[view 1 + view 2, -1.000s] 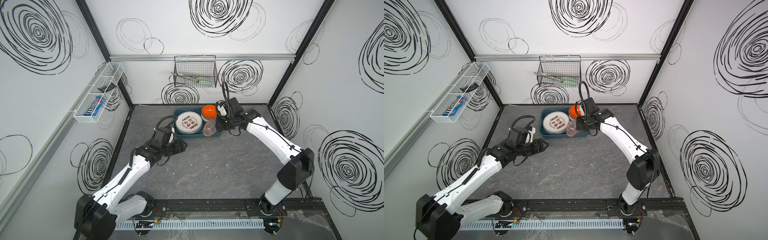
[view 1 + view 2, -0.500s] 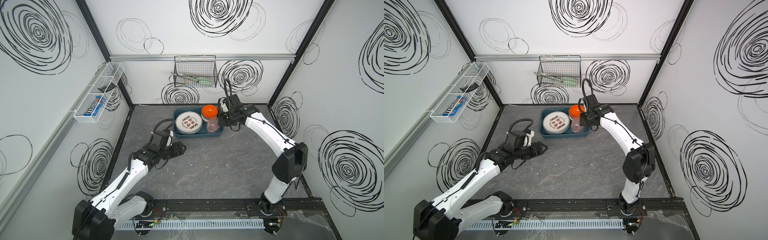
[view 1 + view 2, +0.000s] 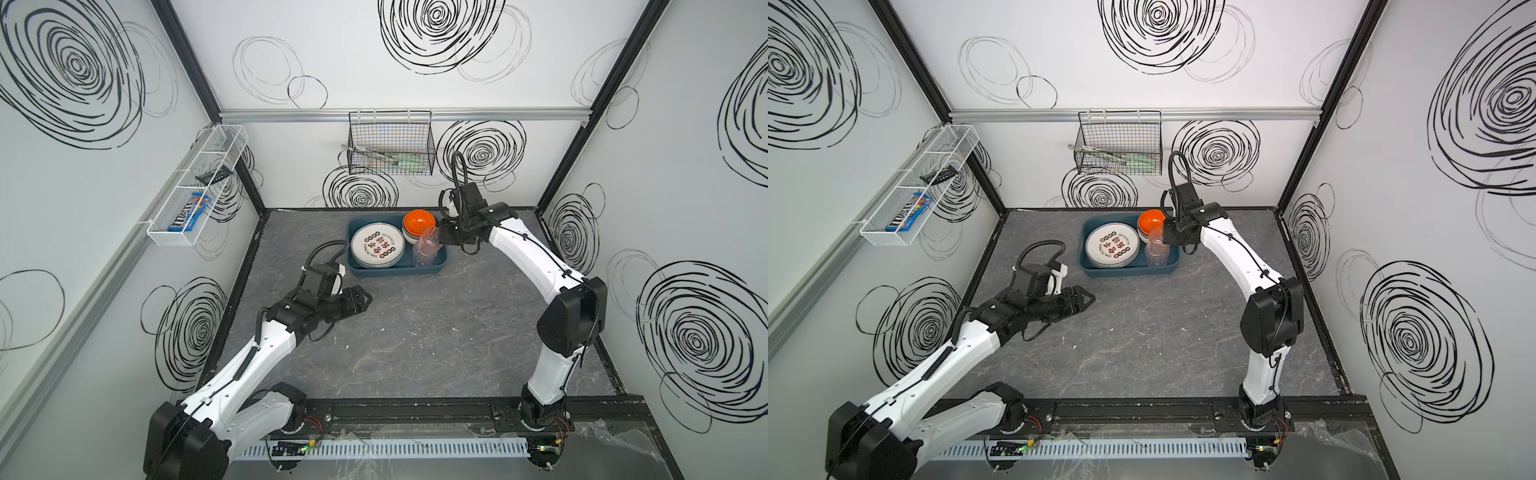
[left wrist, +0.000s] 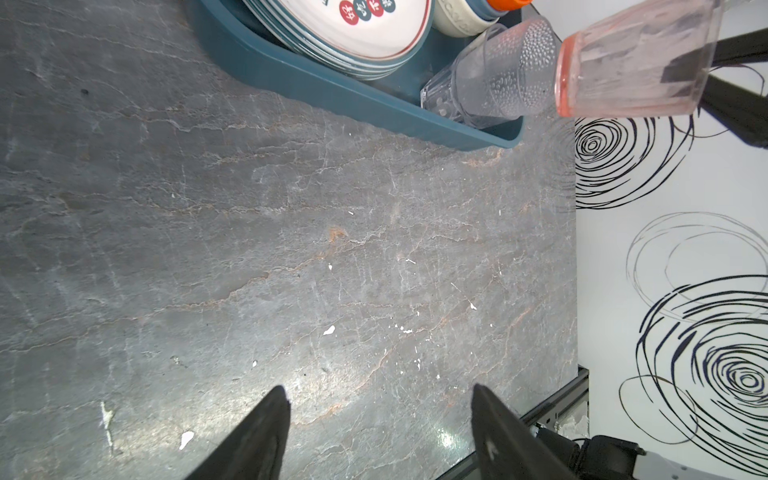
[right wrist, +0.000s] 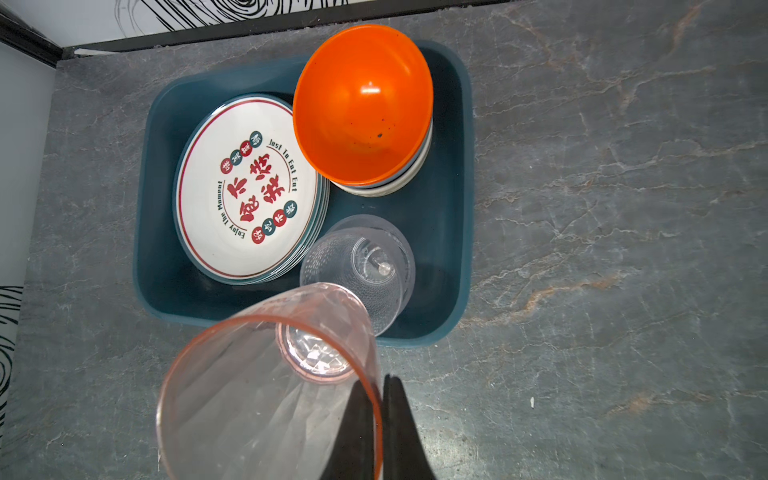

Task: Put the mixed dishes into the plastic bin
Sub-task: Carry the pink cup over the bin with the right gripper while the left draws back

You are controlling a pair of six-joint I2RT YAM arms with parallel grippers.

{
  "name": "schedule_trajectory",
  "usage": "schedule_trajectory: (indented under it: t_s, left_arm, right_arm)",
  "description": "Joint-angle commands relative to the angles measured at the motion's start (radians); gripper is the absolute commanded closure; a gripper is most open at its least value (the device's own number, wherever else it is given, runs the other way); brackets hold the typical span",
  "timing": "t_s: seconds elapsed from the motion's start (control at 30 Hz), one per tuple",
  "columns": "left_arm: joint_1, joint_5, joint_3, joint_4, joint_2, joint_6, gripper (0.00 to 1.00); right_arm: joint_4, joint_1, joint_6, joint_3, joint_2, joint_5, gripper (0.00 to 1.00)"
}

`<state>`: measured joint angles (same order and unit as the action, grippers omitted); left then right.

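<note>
Grips the see-through pink plastic tumbler [image 5: 266, 374] by its rim with the right gripper [image 5: 379, 384], jaws nearly together, one finger inside the wall and one outside. Holds it tilted in the air just above the clear dimpled tumbler [image 5: 361, 266], upright in a corner of the dark teal rectangular plastic bin [image 5: 465, 166]. Also in the bin: stacked round white plates [image 5: 245, 195] printed with red characters and, beside them, nested bowls [image 5: 361, 104], the top one orange. Holds the left gripper [image 4: 379, 388] wide and empty over the grey marbled tabletop [image 4: 291, 249], near the bin but apart from it.
</note>
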<state>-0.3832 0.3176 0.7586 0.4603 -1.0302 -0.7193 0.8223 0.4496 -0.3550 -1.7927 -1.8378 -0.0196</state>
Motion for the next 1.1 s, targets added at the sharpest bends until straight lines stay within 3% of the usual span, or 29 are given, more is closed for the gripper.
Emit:
schedule_trajectory:
  t_s: [0.0,1.07]
  left_arm:
    - [0.008,0.014,-0.010,-0.055,0.012,-0.014,0.27]
    - [0.033,0.031,-0.073,-0.072,0.035,-0.025,0.26]
  right_arm:
    - [-0.005,-0.012,0.008,-0.036,-0.020,0.016,0.98]
    - [0.012,-0.028,-0.034,-0.103,-0.161,0.011,0.99]
